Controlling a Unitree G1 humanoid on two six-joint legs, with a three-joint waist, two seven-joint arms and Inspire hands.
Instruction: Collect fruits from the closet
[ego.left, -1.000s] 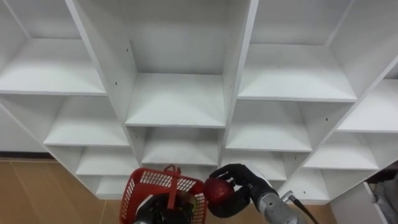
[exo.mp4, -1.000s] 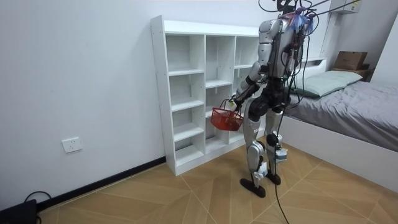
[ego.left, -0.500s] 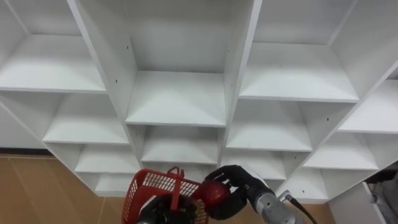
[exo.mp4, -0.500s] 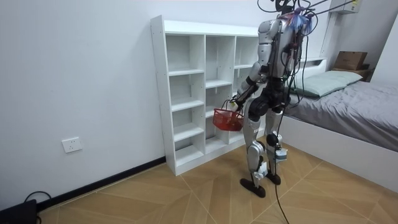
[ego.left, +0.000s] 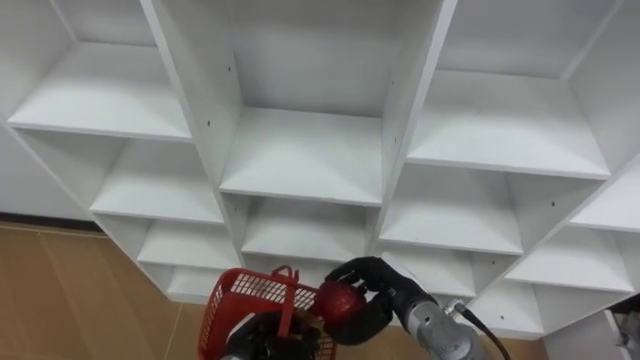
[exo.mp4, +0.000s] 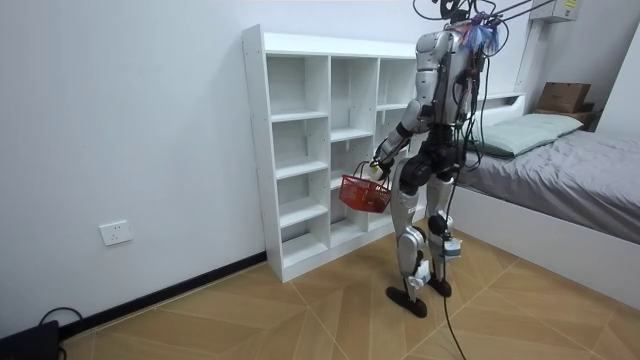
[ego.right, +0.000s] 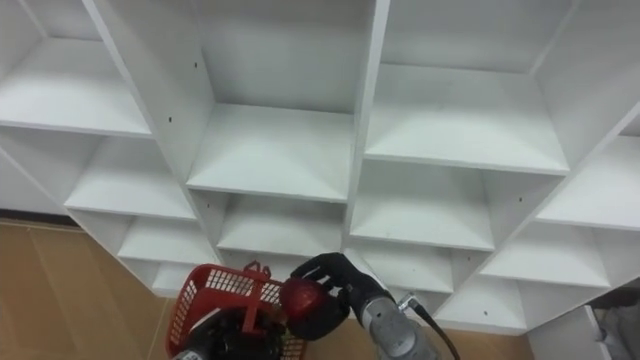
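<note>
The right hand (ego.left: 378, 296) has its fingers curled around a red apple (ego.left: 337, 300), held at the right rim of the red basket (ego.left: 248, 291), before the white shelves (ego.left: 300, 160). The left hand (ego.left: 262, 336) sits under the basket's handle; I cannot tell its grip.

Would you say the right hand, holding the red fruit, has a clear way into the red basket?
Probably yes: the right hand, curled round the red fruit, hovers at the rim of the red basket, with nothing between them.
</note>
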